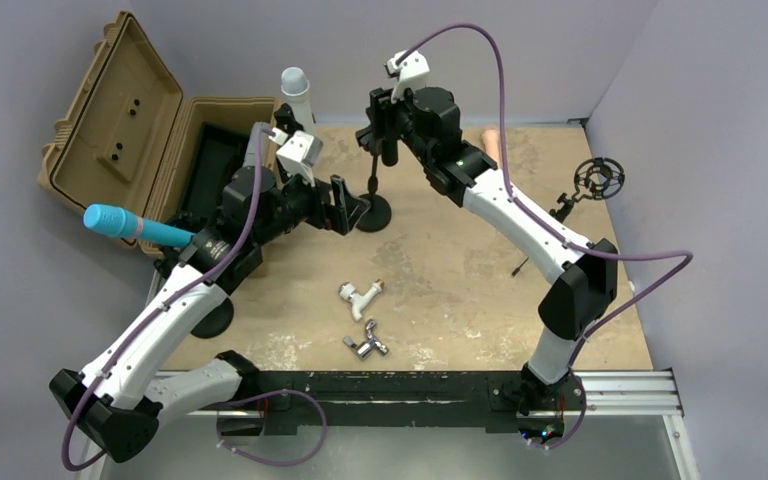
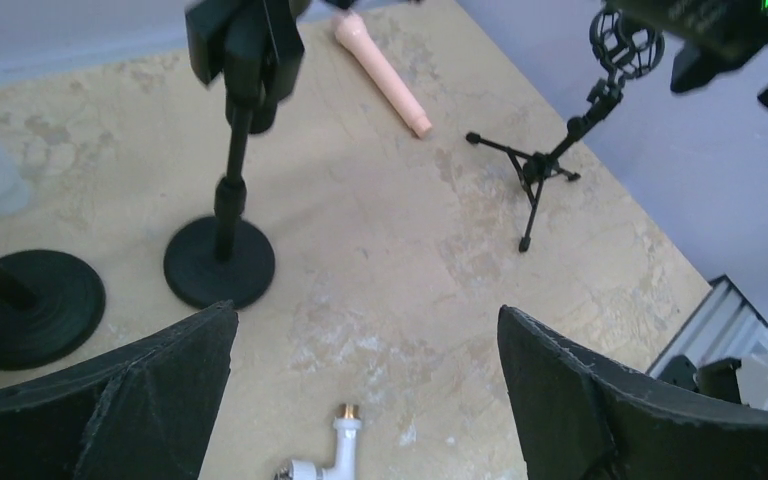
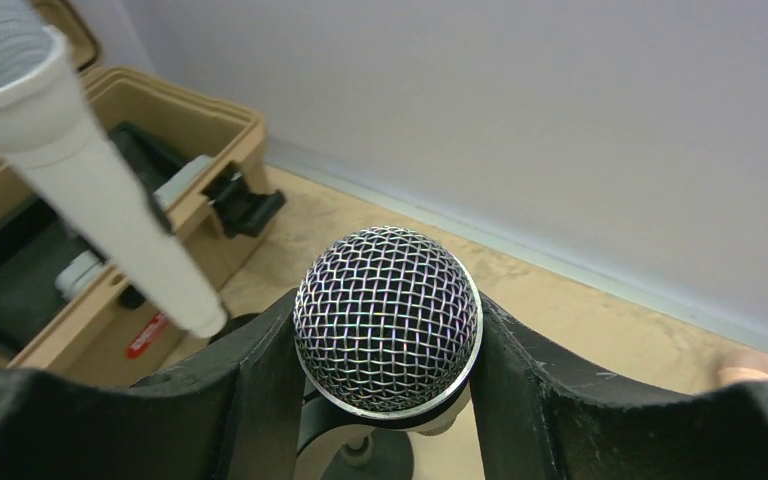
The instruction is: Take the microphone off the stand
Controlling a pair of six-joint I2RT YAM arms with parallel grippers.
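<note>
Right wrist view: microphone (image 3: 388, 300) pinched at its mesh head.
Here the right gripper (image 3: 385, 335) presses both its sides (it sits in the stand (image 1: 373, 208), near the desk's (image 1: 460, 270) far edge); the left gripper (image 2: 367, 320) is spread wide, empty.

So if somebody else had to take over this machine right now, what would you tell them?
Left fingers: open, empty, beside the stand.
Right fingers: closed on the microphone, by its mesh head.
Microphone: upright, still in the stand, mid-table.
Done: the grasp.
Left: lift the microphone out; the left fingers could probably steady the stand first.
</note>
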